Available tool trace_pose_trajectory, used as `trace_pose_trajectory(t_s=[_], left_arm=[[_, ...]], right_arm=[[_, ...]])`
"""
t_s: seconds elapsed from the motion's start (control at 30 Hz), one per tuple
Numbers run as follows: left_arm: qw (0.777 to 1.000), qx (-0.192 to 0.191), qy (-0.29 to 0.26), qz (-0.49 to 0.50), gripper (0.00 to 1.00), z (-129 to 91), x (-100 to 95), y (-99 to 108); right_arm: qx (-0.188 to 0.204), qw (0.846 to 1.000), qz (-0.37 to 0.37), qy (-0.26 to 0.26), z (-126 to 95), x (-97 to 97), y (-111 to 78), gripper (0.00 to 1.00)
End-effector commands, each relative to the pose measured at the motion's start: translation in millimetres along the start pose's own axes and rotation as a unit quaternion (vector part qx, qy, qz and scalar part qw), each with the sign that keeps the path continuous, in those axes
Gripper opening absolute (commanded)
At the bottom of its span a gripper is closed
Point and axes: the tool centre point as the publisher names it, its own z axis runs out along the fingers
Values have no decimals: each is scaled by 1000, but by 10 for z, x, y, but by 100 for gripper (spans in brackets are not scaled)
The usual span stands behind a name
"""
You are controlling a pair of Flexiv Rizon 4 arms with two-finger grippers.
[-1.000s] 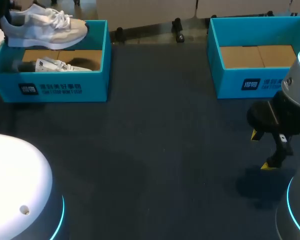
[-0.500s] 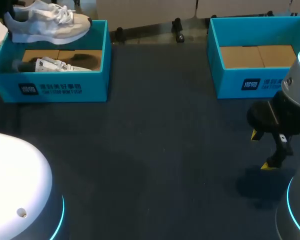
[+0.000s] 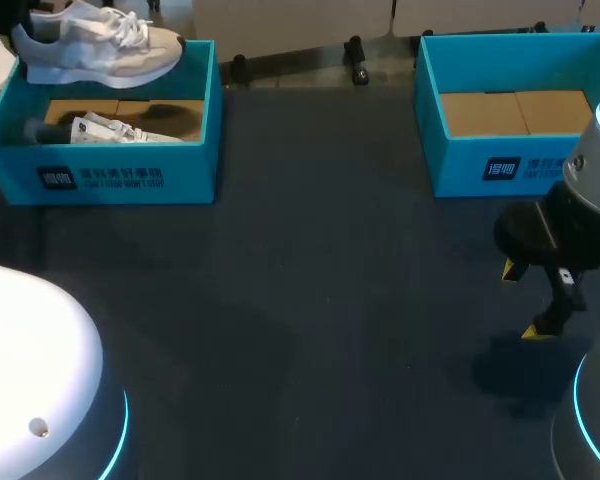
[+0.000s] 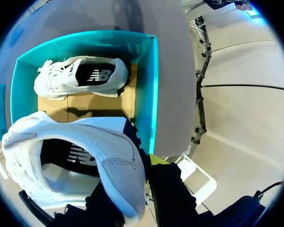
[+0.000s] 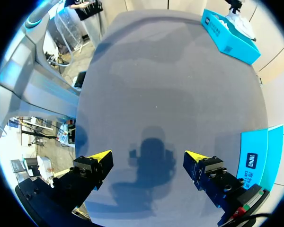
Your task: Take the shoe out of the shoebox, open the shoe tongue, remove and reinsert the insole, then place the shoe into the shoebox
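White shoe (image 3: 95, 50), heel pinched in the left gripper (image 4: 141, 165), hangs over the shoebox (image 3: 180, 165); next, probably set it down. Right gripper (image 5: 148, 156) gapes empty.

My look, going by the table (image 3: 310, 300): at its near left corner I'm a big glossy white dome (image 3: 30, 350) with one tiny round stud and a glowing cyan ring along the lower edge. Along its right edge I'm grey-white rounded shells (image 3: 598, 170), also with cyan light bands. The right gripper (image 3: 523, 300) is a chunky matte black block. It has two black fingers (image 5: 87, 172) with small bolt heads and bright yellow wedge tips, plus a bit of red and green at one base. The left gripper (image 4: 135, 184) is black too, one yellow tip showing.
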Motion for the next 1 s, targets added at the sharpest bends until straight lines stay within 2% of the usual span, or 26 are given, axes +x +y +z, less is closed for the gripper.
trace_pose_trajectory(t_s=[0.03, 0.27, 0.77, 1.0], left_arm=[[1000, 12, -2, 10, 0, 48, -82, 24], [1000, 21, 5, 13, 0, 240, -196, 90], [999, 39, 3, 30, 0, 470, -119, -134], [998, 52, 17, 28, 0, 685, -192, -182]], right_arm=[[1, 1000, 0, -1, 12, 2, 0, 100], [1, 1000, 0, -1, 12, 2, 0, 100], [1, 1000, 0, -1, 12, 2, 0, 100], [1, 1000, 0, -1, 12, 2, 0, 100]])
